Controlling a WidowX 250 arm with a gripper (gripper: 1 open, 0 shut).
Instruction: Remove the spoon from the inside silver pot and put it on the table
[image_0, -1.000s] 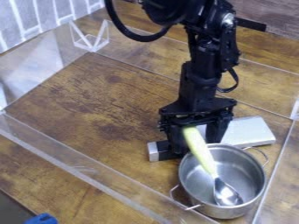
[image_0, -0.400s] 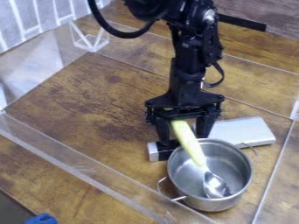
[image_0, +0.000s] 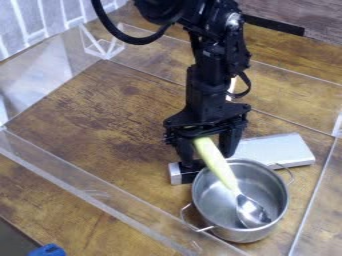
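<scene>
The silver pot (image_0: 218, 230) stands on the table (image_0: 94, 110) at the lower right. The spoon (image_0: 219, 174) leans in it, with its metal bowl on the pot's floor and its pale yellow-green handle slanting up and left over the rim. My gripper (image_0: 207, 144) points straight down just above the pot's far-left rim. It is open, one finger on each side of the handle's upper end, and I cannot tell whether either finger touches the handle.
A flat silver-grey slab (image_0: 283, 150) lies just behind the pot. A small black-and-silver block (image_0: 178, 172) sits at the pot's left, under the gripper. Clear acrylic walls (image_0: 67, 170) line the table's edges. A blue object (image_0: 47, 250) shows at the bottom left corner.
The arm's upper links have swung to the left. The pot and the spoon's handle sit slightly further left. The gripper stays open around the handle.
</scene>
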